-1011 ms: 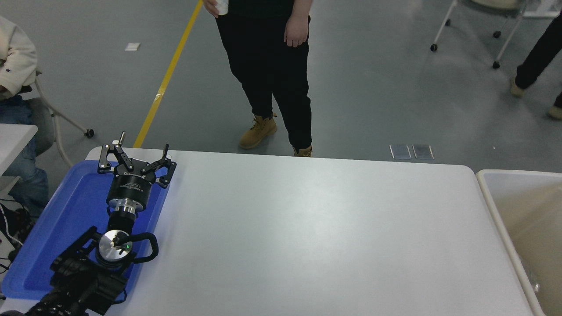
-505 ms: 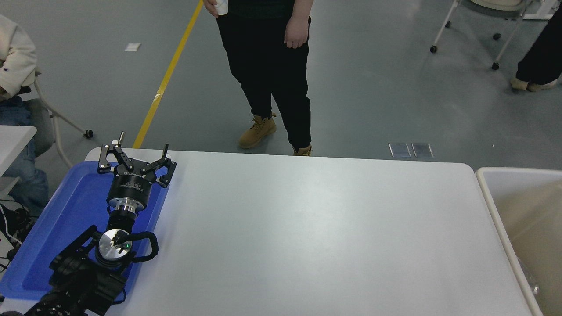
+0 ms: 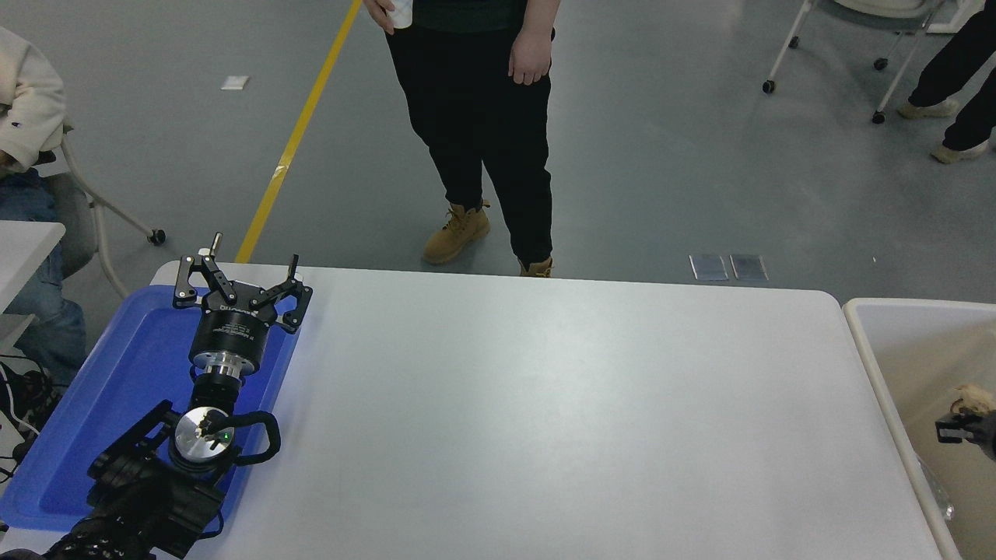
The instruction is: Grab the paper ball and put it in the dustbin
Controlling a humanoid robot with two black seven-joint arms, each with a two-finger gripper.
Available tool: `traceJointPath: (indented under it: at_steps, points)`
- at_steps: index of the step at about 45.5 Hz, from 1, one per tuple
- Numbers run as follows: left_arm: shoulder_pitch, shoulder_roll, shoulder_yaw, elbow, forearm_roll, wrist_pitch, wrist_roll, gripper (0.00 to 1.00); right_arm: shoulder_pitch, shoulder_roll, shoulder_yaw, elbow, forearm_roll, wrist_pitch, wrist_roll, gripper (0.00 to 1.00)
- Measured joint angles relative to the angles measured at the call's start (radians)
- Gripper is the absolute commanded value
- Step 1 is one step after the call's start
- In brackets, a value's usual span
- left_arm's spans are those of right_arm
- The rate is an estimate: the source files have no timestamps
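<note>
One right gripper [image 3: 961, 424] edges in over the dustbin [image 3: 871, 365], fingers clamped on the paper ball [image 3: 973, 400] at its tip. Far left, the parked left gripper [image 3: 237, 281] gapes over a blue tray [image 3: 124, 373].

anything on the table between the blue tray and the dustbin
No. In the head view the white table is bare from the blue tray across to the dustbin.
</note>
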Motion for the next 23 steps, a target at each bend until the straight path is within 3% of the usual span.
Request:
traceJointPath:
  at_steps: [7, 23]
  points:
    - [0.0, 0.0, 0.0, 0.0, 0.0, 0.0, 0.0, 1.0, -0.013, 0.017, -0.002, -0.006, 0.04, -0.013, -0.001, 0.97]
    - [0.0, -0.001, 0.001, 0.0, 0.001, 0.0, 0.0, 1.0, -0.025, 0.034, -0.001, -0.01, 0.173, -0.025, 0.006, 0.98]
